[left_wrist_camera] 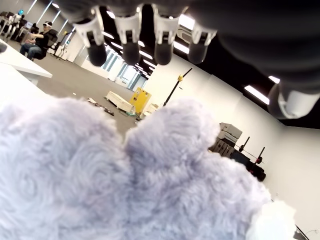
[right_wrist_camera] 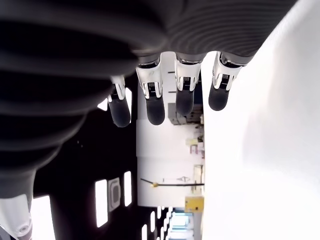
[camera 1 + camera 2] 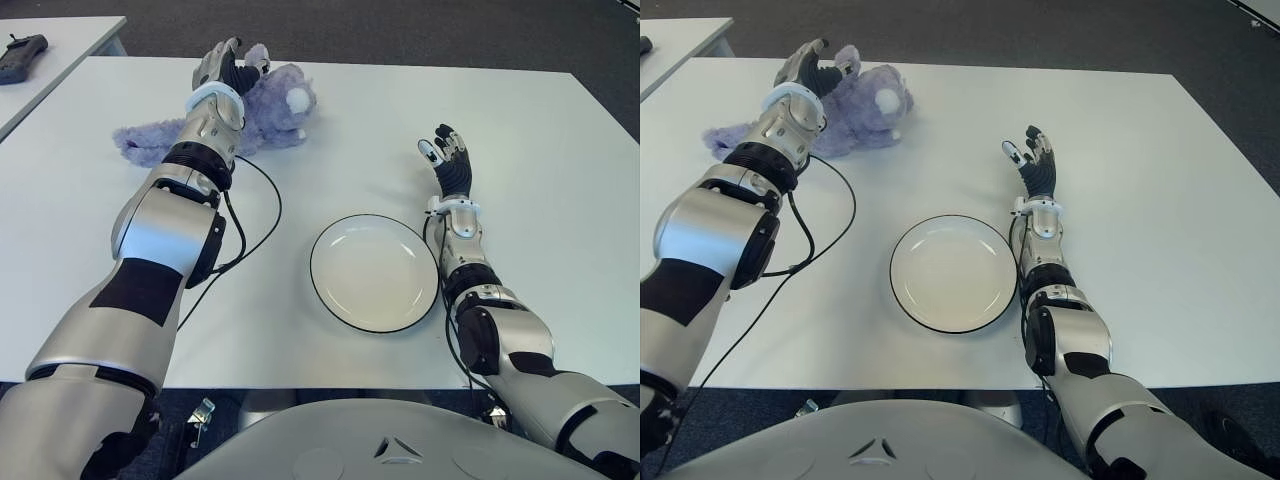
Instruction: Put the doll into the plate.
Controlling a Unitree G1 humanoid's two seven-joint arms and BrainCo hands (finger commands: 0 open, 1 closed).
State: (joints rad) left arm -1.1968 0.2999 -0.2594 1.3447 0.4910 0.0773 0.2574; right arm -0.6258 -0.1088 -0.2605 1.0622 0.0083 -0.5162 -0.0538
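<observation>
- Nearest, centred on the white table (image 3: pixel 560 180): an empty white plate (image 3: pixel 374 272) with a thin dark rim, nothing in it yet
- Just right of the plate, slightly beyond it: right hand (image 3: pixel 447 163), palm facing left, fingers (image 2: pixel 154 102) straight and spread, holding nothing, idle
- Left of the plate, trailing toward it: a loose black cable (image 3: pixel 262 216) curving off the left forearm
- Well beyond the plate, to its far left: purple plush doll (image 3: pixel 280 105) lying on the table, white patch toward the plate side, a limb stretched out leftward away from the plate
- Over that doll, at its far side: left hand (image 3: pixel 229 68) hovering with fingers (image 1: pixel 129 35) extended and apart above the fur, not closed on it; contact not clear from the views
- Farthest, far left of the plate on a separate table: a dark handheld device (image 3: pixel 20 56)
- Judged handling: light, soft, squashy, not fragile, fur likely giving decent friction; limbs floppy, so likely to dangle and sag
- Best hold probably round the thick body, fingers wrapping over the top, rather than the thin stretched limb
</observation>
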